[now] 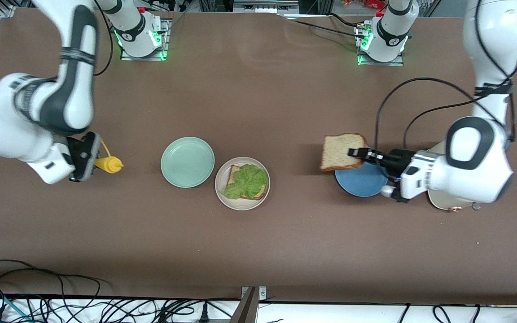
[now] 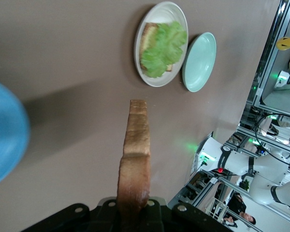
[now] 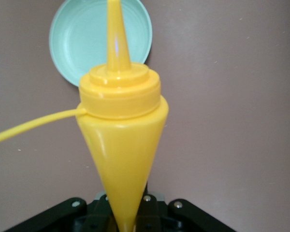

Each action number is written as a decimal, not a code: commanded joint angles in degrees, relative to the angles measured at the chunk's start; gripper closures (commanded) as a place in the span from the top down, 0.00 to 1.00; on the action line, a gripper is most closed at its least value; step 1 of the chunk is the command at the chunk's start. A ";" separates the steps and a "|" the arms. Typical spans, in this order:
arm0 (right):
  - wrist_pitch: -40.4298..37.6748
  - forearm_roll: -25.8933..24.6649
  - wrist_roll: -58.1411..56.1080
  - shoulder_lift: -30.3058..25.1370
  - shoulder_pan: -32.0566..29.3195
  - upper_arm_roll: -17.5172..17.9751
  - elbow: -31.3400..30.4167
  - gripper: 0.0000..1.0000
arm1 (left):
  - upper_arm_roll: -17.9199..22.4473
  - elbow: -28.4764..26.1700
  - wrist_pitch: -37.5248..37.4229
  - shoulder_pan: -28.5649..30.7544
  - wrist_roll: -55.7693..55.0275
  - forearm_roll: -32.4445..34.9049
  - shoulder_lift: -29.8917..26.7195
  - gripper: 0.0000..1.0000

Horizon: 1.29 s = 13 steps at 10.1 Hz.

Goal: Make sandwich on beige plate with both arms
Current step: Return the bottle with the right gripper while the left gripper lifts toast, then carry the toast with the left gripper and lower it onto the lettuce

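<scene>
Across the brown table (image 1: 258,251), the left gripper (image 1: 361,153) is pinching a bread slice (image 1: 340,151) over the blue plate (image 1: 361,181), with the beige plate (image 1: 242,202) lying toward the right arm's end, while the right gripper (image 1: 89,154) is clamping a mustard bottle (image 1: 108,164).

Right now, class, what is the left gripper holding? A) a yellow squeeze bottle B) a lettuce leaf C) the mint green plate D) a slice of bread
D: the left gripper is shut on a bread slice, lifted over the blue plate; the yellow squeeze bottle is in the right gripper, and the lettuce leaf lies on the beige plate.
</scene>
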 commanded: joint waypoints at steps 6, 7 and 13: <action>-13.24 17.50 -32.46 -3.88 -19.50 1.20 -20.75 0.00 | 0.18 2.68 21.60 -14.20 -7.60 -19.08 8.94 0.00; -13.24 19.08 -36.15 -3.00 -20.55 1.29 -22.78 0.00 | 0.18 2.50 24.77 -15.52 -7.88 -23.64 9.65 0.00; -14.04 27.00 -52.17 3.77 -39.16 18.93 -22.99 0.00 | 0.18 7.50 39.10 -21.76 -6.39 -32.30 17.64 0.00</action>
